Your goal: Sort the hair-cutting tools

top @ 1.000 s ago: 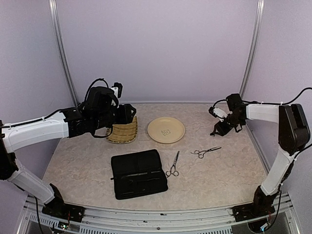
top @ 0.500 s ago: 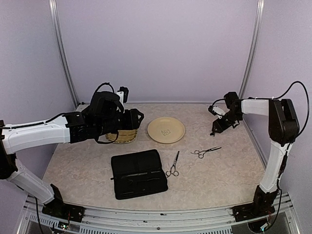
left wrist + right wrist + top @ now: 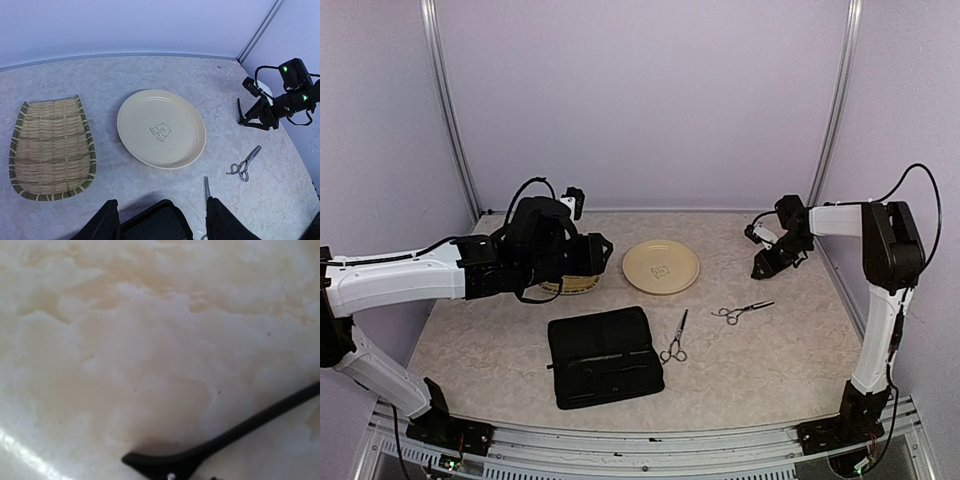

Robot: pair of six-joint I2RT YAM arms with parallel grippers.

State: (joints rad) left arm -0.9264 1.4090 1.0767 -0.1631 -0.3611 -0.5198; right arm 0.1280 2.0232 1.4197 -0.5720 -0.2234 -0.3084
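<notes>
Left arm has shifted slightly toward frame centre. The right arm has folded its elbow in, and its claw has slid slightly left, low over the table (image 3: 770, 385).

Left to right, overhead view:
- left gripper (image 3: 161, 210): above the tray's right end, jaws wide, nothing between them.
- bamboo tray (image 3: 50, 142): upper left, bare in the left wrist view.
- black case (image 3: 605, 355): lower centre, flat on the table.
- plate (image 3: 161, 127): upper centre, nothing on it.
- centre scissors (image 3: 676, 337): just right of the case. Long axis runs nearly up-down in frame, rings at the lower end, tips toward the plate.
- outer scissors (image 3: 742, 311): further right. Long axis runs nearly left-right, rings at the left end, tips pointing right and slightly up.
- right gripper (image 3: 761, 268): up and right of the outer scissors, fingers angled down at the table. You can't tell its jaw width from these views. Its wrist view shows only tabletop plus a black strip (image 3: 160, 464) at the bottom edge, either a clip or its own finger.

I can't pick out any clip for certain.

My read is that the right arm is clearly nearer the outer scissors, which lie down-left of its claw. You'd want the jaws closing across that left-right axis. The centre scissors lie down-right of the left claw, with the blade tip showing beside its finger at the bottom right of the left wrist view.
</notes>
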